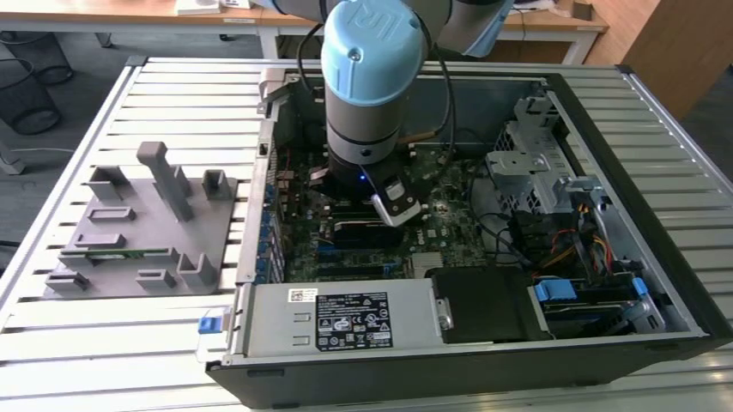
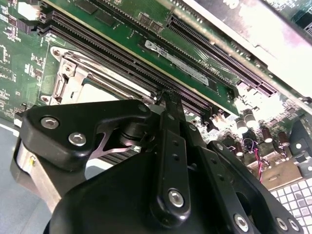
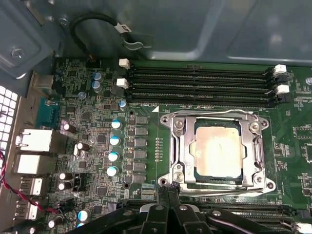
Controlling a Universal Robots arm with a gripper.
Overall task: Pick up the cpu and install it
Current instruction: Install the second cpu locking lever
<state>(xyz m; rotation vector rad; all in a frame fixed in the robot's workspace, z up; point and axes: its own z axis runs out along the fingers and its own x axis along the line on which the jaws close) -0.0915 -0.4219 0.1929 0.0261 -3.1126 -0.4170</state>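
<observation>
The cpu, a pale silvery square chip, lies flat inside the open metal socket frame on the green motherboard. My gripper hangs just off the socket's edge, beside the cpu and apart from it. Its black fingers are shut together with nothing between them. In the second wrist view the gripper points down at the board next to the socket frame. In the exterior view the arm's wrist stands upright over the middle of the open computer case.
Black memory slots run along the far side of the socket; a green card sits in a slot. A power supply and drive cage crowd the case. A grey parts fixture stands on the slatted table at the exterior view's left.
</observation>
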